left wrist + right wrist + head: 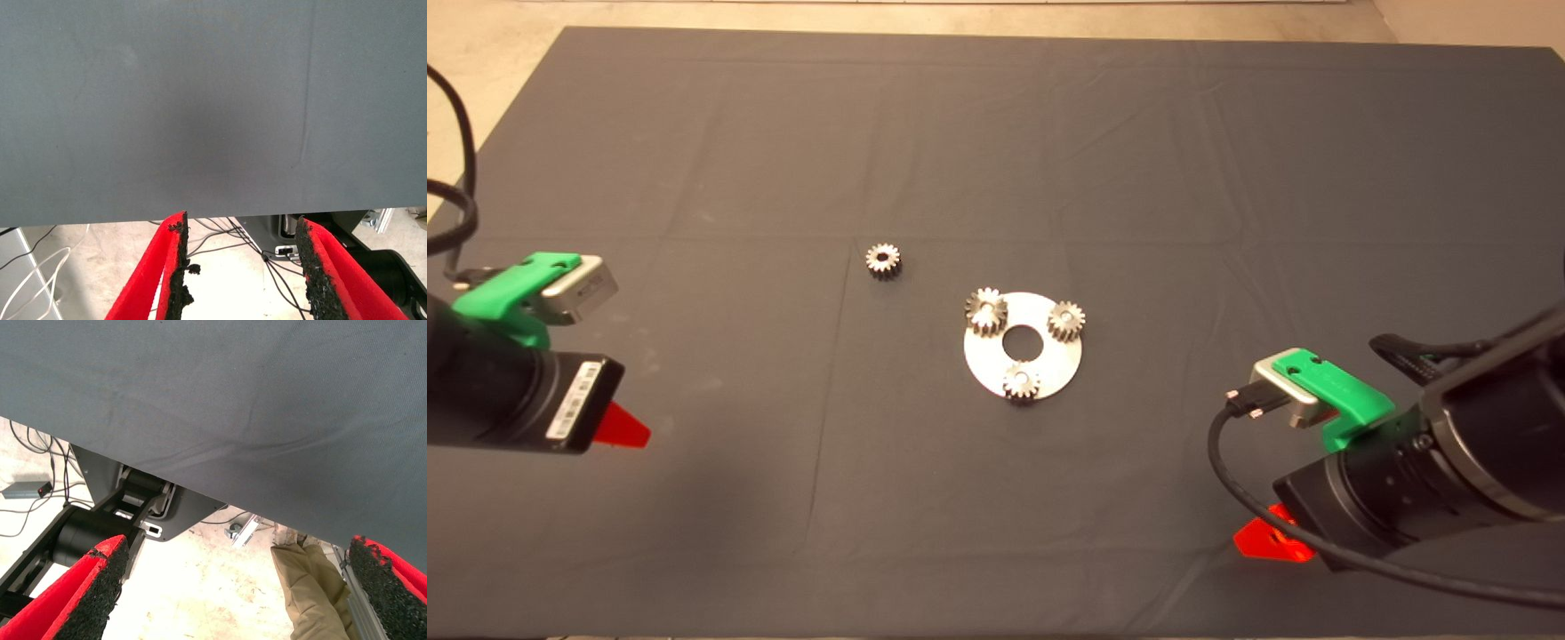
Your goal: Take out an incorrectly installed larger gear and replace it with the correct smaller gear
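Observation:
A round silvery plate (1052,363) with a centre hole lies mid-mat and carries three gears. The larger gear (986,312), star-like with deep teeth, sits on the plate's far left. Two small fine-toothed gears (1065,320) (1021,381) sit on its right and near side. The smaller gear (882,260) lies loose on the mat, left of and beyond the plate. My left gripper (627,428) (240,220) is open and empty at the mat's left. My right gripper (1263,538) (238,543) is open and empty at the lower right. Both are far from the gears.
The dark mat (996,133) covers the table. The wrist views show the mat's edge, floor cables (267,257), the robot's base (93,527) and a person's leg (307,587) in khaki trousers.

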Controlling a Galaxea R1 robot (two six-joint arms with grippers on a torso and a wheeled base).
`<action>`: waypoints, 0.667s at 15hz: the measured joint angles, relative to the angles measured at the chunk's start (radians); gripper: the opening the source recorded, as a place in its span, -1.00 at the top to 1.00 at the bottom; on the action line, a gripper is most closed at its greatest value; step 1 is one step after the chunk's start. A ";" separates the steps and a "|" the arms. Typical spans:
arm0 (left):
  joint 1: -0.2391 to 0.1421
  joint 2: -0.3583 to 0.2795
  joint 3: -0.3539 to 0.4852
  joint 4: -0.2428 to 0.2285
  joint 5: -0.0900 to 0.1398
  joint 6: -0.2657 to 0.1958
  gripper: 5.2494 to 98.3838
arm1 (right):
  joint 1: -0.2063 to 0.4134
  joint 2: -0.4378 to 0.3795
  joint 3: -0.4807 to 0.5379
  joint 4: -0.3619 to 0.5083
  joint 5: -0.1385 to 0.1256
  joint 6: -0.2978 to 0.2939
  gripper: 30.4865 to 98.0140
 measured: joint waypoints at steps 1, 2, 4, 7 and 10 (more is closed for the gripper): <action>0.000 0.000 0.002 0.000 0.000 0.000 0.26 | 0.000 0.000 0.000 0.000 0.000 0.000 -0.69; 0.000 0.001 0.002 0.000 0.000 0.000 0.26 | 0.000 0.000 0.000 0.000 0.000 0.000 -0.69; 0.000 0.009 0.002 0.000 0.000 -0.001 0.26 | 0.000 0.000 0.000 0.000 0.000 0.000 -0.69; 0.000 0.078 -0.033 0.000 0.000 -0.001 0.26 | -0.021 -0.009 -0.014 0.000 0.003 -0.011 -0.69; 0.000 0.179 -0.109 0.002 0.000 0.001 0.26 | -0.072 -0.111 -0.036 -0.001 0.004 -0.055 -0.69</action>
